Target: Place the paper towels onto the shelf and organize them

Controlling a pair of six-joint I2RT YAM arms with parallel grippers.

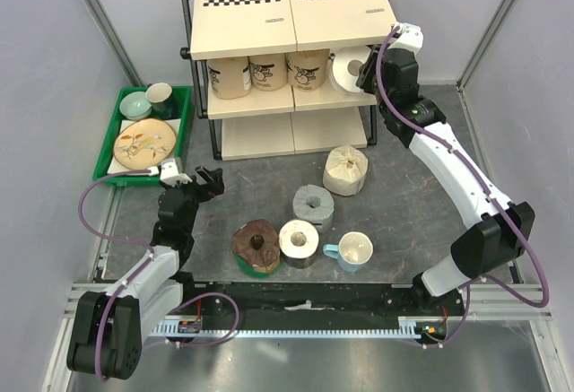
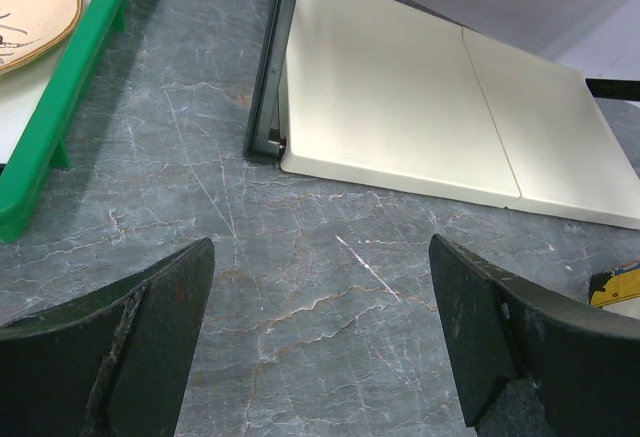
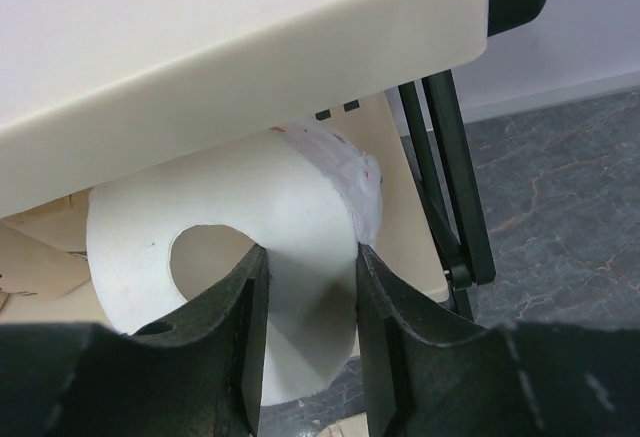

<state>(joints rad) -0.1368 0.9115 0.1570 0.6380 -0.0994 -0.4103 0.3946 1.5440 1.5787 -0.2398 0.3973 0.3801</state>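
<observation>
R gripper (image 3: 308, 257) clenched on the wall of the white paper towel roll (image 3: 130, 227), at the mid tier of the black-frame cream-board shelf (image 1: 269, 24), 3 o'clock end. I'd seat it flush w/ the tan rolls (image 1: 269, 71), then let go. L gripper (image 1: 213, 181) released, empty, 8 o'clock.

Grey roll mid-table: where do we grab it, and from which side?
Probably pinch its wall from above. The grey roll stands on end, core up, so one finger drops into the core and one stays outside. Take the left wall; the white roll beside it crowds its near side.
</observation>
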